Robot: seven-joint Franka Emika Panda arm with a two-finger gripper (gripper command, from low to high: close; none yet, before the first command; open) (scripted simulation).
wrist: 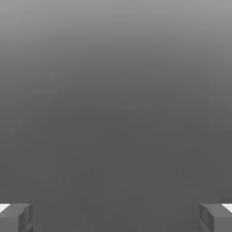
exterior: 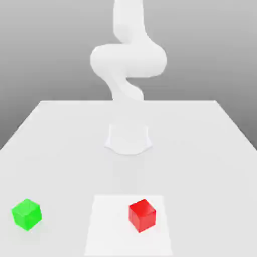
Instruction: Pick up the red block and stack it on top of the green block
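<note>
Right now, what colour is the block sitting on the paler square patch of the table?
Bright red; the block shows best in the exterior view.

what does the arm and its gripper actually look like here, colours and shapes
The arm is plain glossy white with thick, rounded, tube-like links that bulge at the joints, and it rises from a low white base on the white table. No cables or markings show. In the hand view the gripper has boxy dark-grey fingertips with flat faces and white tops.
</note>
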